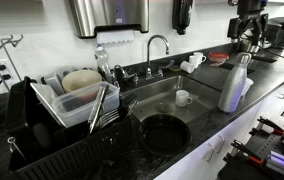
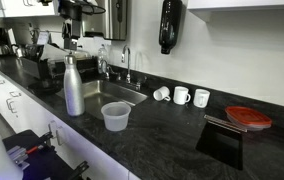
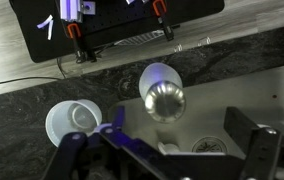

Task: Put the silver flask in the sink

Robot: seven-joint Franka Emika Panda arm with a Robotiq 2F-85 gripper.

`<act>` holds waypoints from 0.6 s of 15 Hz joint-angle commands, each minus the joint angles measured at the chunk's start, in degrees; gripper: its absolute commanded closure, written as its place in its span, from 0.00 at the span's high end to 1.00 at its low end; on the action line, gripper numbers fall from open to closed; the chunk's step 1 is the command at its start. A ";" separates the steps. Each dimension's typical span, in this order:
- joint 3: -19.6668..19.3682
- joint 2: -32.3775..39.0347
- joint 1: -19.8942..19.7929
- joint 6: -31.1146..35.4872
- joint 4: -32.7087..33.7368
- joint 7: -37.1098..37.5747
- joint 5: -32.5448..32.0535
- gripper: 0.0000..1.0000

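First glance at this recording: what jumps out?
The tall silver flask stands upright on the dark counter beside the sink, with the open gripper hovering above its cap. A white mug sits in the sink, and a clear plastic cup stands on the counter near the flask.

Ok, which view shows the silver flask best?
An exterior view: the flask stands whole and upright on the counter beside the sink, nothing covering it. In an exterior view across the sink, the flask shows whole too, with clutter behind its top. The wrist view sees mostly its cap from above.
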 commanded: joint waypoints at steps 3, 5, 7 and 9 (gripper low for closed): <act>0.71 0.33 -0.37 1.00 -1.04 -0.49 0.58 1.00; 0.81 0.16 -0.73 1.30 -1.94 0.33 0.44 1.00; 0.76 0.17 -0.58 0.34 -1.50 -0.17 0.20 1.00; 0.76 0.17 -0.58 0.37 -1.72 -0.17 0.20 1.00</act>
